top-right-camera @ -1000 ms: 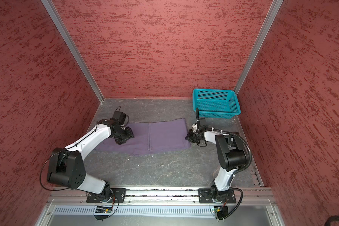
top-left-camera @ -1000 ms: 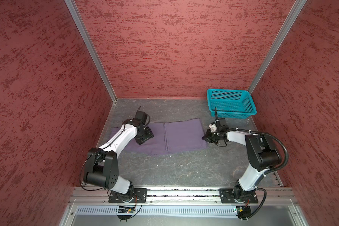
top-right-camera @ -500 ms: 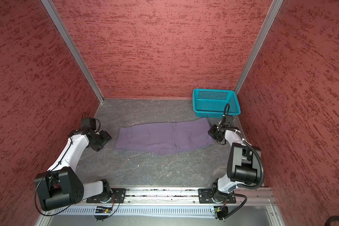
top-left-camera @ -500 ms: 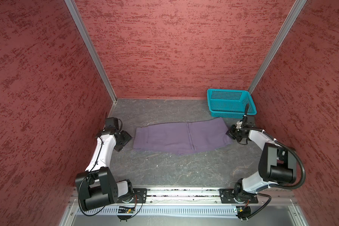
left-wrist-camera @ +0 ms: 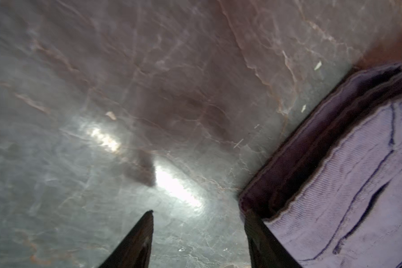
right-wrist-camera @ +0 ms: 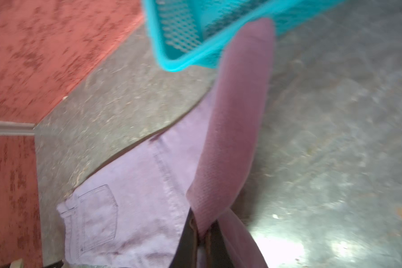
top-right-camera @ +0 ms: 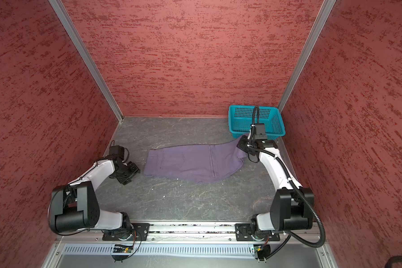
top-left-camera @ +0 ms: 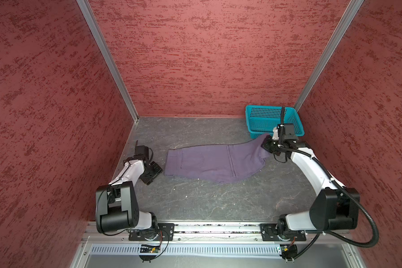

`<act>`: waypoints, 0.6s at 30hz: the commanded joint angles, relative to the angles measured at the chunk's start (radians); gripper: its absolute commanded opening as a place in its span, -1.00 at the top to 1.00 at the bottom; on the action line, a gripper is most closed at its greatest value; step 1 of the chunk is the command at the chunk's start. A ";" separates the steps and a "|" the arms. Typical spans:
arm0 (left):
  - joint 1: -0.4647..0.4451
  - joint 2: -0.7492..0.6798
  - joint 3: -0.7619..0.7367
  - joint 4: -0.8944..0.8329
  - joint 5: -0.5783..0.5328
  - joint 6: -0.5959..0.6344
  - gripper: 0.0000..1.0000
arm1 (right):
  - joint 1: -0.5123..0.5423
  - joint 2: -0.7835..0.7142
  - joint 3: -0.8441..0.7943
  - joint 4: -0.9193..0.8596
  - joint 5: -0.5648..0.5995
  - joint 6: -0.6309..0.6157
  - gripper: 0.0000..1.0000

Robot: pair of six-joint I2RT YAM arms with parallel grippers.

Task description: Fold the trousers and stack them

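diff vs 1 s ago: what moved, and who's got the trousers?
The right gripper kept its jaws shut on the leg end and dragged the trousers rightward, towards the basket, lifting that end off the table. The left gripper backed off from over the waistband end to the left, with its jaws open and clear of the cloth. The basket has not moved.

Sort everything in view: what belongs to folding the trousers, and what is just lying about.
Belongs to the job:
trousers
right gripper, shut on their raised end
left gripper, open beside the waistband

Just lying about:
teal basket
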 commanded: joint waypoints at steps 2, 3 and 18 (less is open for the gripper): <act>-0.038 0.036 -0.007 0.068 0.018 -0.037 -0.27 | 0.138 0.080 0.132 -0.003 0.087 0.024 1.00; -0.041 0.040 -0.013 0.079 0.021 -0.041 -0.27 | 0.177 0.104 0.161 -0.003 0.097 0.025 1.00; -0.062 0.082 -0.076 0.178 0.054 -0.076 -0.27 | 0.550 0.433 0.515 -0.019 0.112 0.044 1.00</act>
